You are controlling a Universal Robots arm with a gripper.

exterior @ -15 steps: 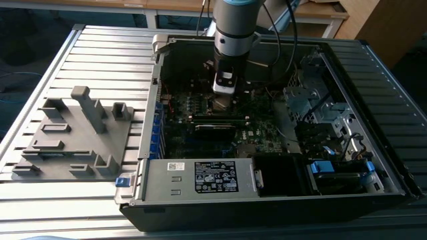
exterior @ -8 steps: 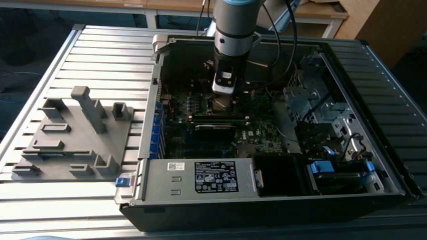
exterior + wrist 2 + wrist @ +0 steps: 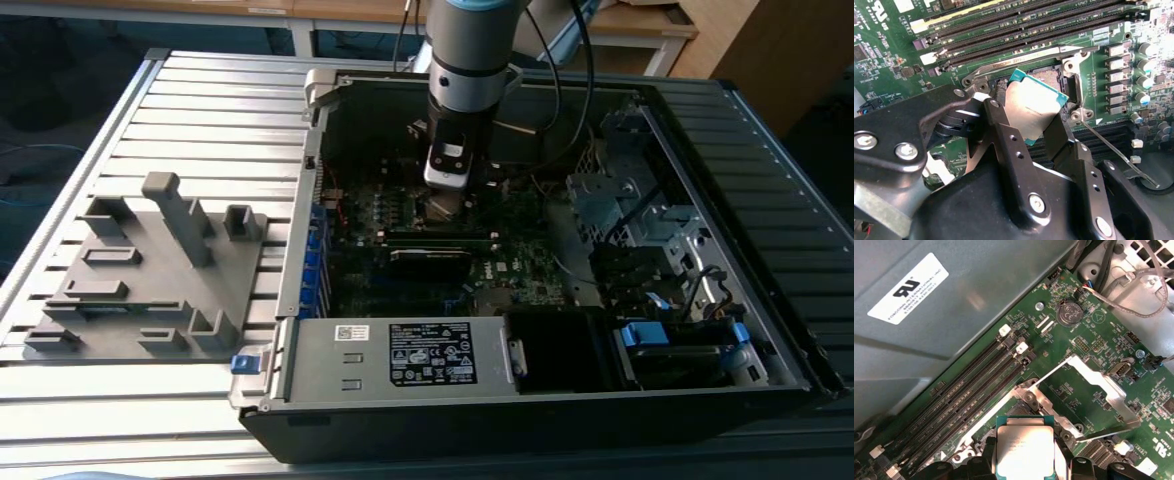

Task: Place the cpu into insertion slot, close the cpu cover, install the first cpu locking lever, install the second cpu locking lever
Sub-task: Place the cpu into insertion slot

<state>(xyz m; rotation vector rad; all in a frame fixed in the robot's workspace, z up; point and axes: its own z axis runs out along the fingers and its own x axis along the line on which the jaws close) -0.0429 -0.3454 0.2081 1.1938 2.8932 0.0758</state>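
Memory slots [image 3: 1019,30] run just beside the insertion slot [image 3: 1046,75], and a thin locking lever [image 3: 1119,155] juts out free on the slot's other side. In the first wrist view the cpu cover [image 3: 1104,389] stands swung open. The gripper [image 3: 1029,127] is clamped on the cpu [image 3: 1034,100], its 2 fingers [image 3: 1004,140] pinching opposite edges, with the chip held over the slot.

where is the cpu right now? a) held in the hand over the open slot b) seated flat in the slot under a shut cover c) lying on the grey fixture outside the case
a: the hand grips the cpu over the insertion slot, and the cpu cover stands open.
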